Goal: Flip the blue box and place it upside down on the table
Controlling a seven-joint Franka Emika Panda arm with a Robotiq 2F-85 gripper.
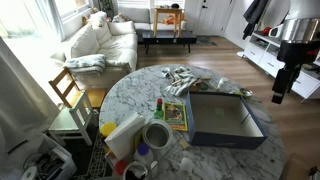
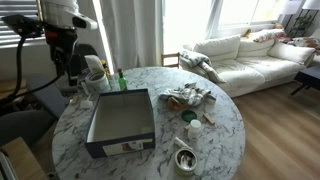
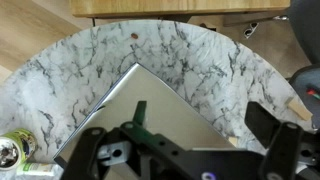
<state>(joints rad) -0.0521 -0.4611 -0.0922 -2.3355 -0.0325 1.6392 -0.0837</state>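
The blue box [image 1: 225, 120] lies open face up on the round marble table [image 1: 135, 90], with its paler inside showing. Both exterior views show it; in the other it sits left of centre [image 2: 120, 125] on the table [image 2: 215, 140]. My gripper [image 1: 281, 88] hangs above the table's edge just beyond one short end of the box, apart from it, and also shows in an exterior view [image 2: 74, 78]. In the wrist view the open, empty gripper [image 3: 205, 125] looks down on a corner of the box [image 3: 130, 100] and the table [image 3: 200, 55].
A colourful booklet [image 1: 176, 113], a cup [image 1: 155, 135], crumpled cloths [image 1: 185, 78] and a green bottle [image 2: 121, 80] stand on the table near the box. A wooden chair [image 1: 68, 90] and a white sofa [image 1: 100, 40] stand beyond it.
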